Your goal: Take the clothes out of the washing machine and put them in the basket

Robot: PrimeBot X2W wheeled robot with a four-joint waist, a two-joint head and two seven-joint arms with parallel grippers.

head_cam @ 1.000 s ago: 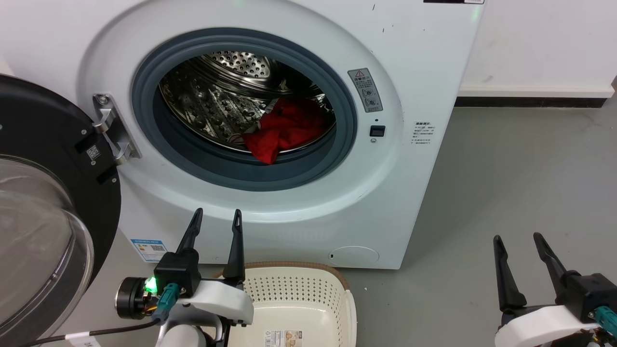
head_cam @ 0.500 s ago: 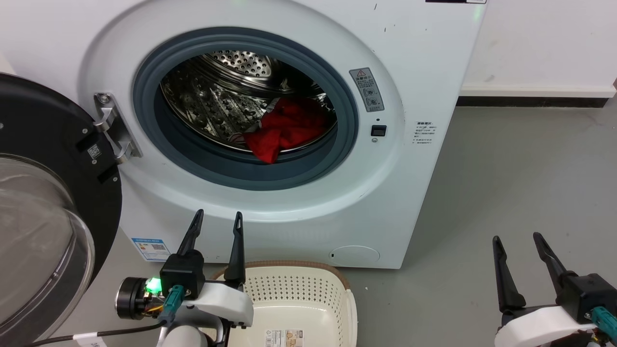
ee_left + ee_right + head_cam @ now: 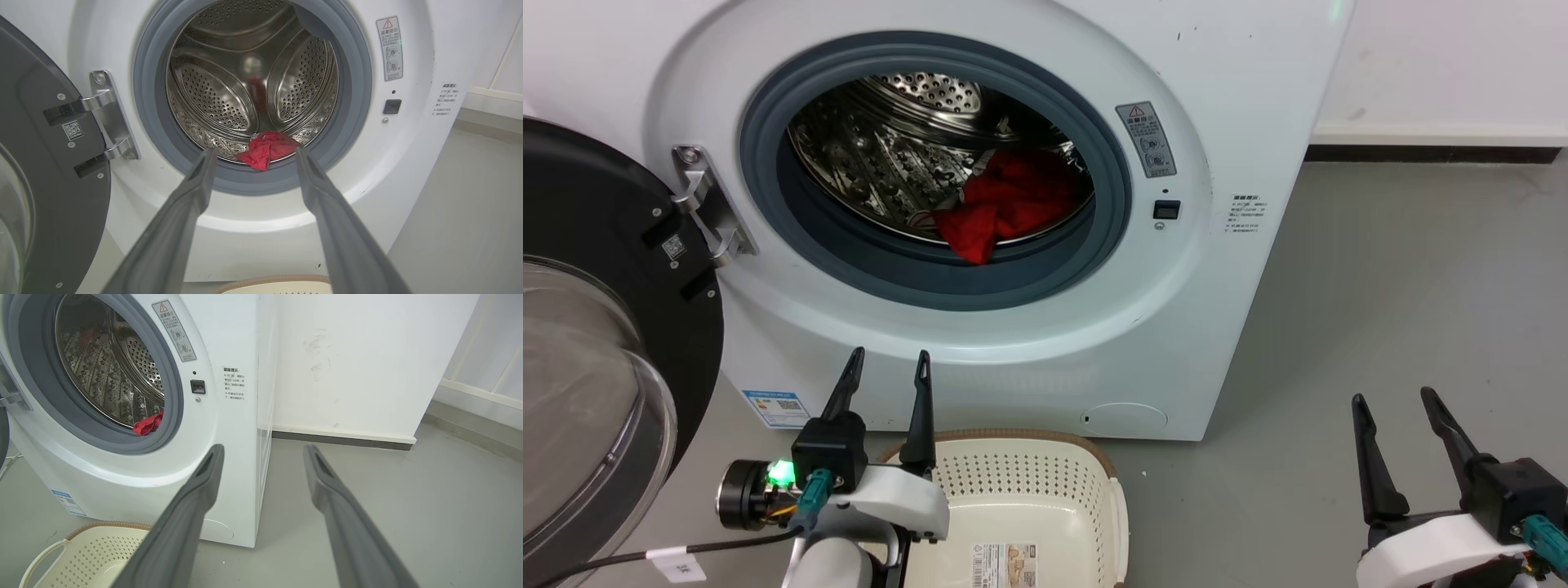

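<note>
Labels first: right of the porthole on the white washing machine [image 3: 1241, 98], a grey warning sticker [image 3: 1145, 139] is showing a red triangle above round pictograms. A small printed notice [image 3: 1245, 214] further right is coming through too fine to read. A blue-edged label [image 3: 776, 406] with a QR code is sticking at the machine's lower left corner. Another QR sticker [image 3: 671, 247] is sitting on the black rim of the door [image 3: 596, 343], which is hanging wide open at left.

Into the containers: the red clothes [image 3: 1005, 204] are lying bunched at the front lip of the steel drum [image 3: 882, 163], right of centre, one corner drooping onto the grey gasket [image 3: 907, 282]. The cream basket [image 3: 1029, 482] is standing on the floor [image 3: 1380, 286] before the machine, carrying a label sticker [image 3: 1005, 565] on its bottom.

The left gripper [image 3: 889, 356] is hovering by the basket's rear left corner, fingers fully spread, gripping nothing. Its wrist view is framing the clothes between them, well apart, and peering deep at the drum's raised paddles [image 3: 216, 98]. The right gripper [image 3: 1392, 398] is hanging over the floor at right, likewise parted and holding nothing. Its wrist view is catching the machine's side panel [image 3: 264, 396], a scuffed white wall [image 3: 347, 355] and a dark baseboard [image 3: 343, 439].
</note>
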